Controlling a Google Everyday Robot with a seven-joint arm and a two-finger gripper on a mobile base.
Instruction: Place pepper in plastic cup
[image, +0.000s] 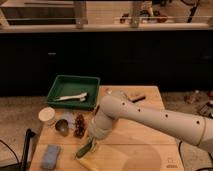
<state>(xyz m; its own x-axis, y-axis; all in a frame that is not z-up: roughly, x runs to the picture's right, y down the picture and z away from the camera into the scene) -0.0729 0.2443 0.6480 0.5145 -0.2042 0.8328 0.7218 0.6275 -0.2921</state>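
The pepper (85, 149) is a slim dark-green piece at the front left of the wooden table (145, 135). It sticks out from under the end of my white arm. My gripper (93, 140) is raised over the table, right at the pepper's upper end, and the wrist covers most of it. I cannot tell whether it holds the pepper. The plastic cup is on the table, just behind the grey metal cup.
A green tray (60, 82) with a white utensil stands at the back left. A white round container (46, 116), a grey metal cup (62, 128) and a brown cone-like item (79, 125) stand left of the gripper. A blue sponge (50, 156) and a yellow item (90, 163) lie at the front.
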